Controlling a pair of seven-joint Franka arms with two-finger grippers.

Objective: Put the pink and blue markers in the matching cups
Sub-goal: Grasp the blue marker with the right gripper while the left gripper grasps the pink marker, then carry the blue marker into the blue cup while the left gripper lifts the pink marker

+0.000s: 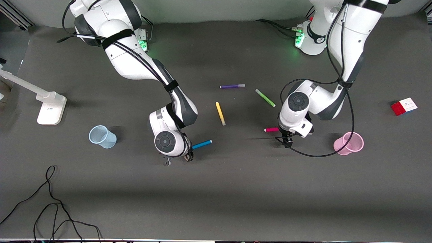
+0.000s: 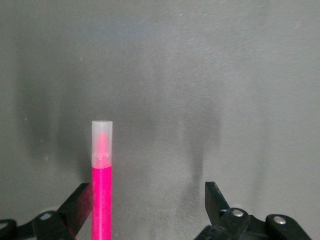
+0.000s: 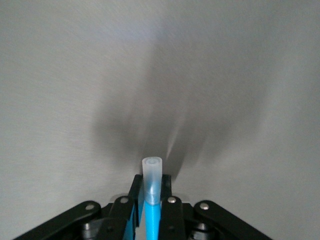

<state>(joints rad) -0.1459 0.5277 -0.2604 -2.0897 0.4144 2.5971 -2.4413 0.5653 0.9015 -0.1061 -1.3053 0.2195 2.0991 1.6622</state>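
Observation:
My right gripper (image 1: 189, 155) (image 3: 152, 189) is shut on the blue marker (image 1: 201, 144) (image 3: 152, 200), whose pale cap end pokes out past the fingers. The pale blue cup (image 1: 102, 136) stands upright toward the right arm's end of the table. My left gripper (image 1: 287, 141) (image 2: 148, 200) is down at the table, open, with the pink marker (image 1: 271, 129) (image 2: 101, 190) lying between its fingers, close beside one of them. The pink cup (image 1: 348, 143) stands upright toward the left arm's end.
A purple pen (image 1: 232, 86), a green pen (image 1: 265, 98) and a yellow pen (image 1: 220, 113) lie mid-table, farther from the front camera. A red and white block (image 1: 404, 106) sits at the left arm's end, a white stand (image 1: 50, 108) at the right arm's end. Black cable (image 1: 50, 202) loops near the front edge.

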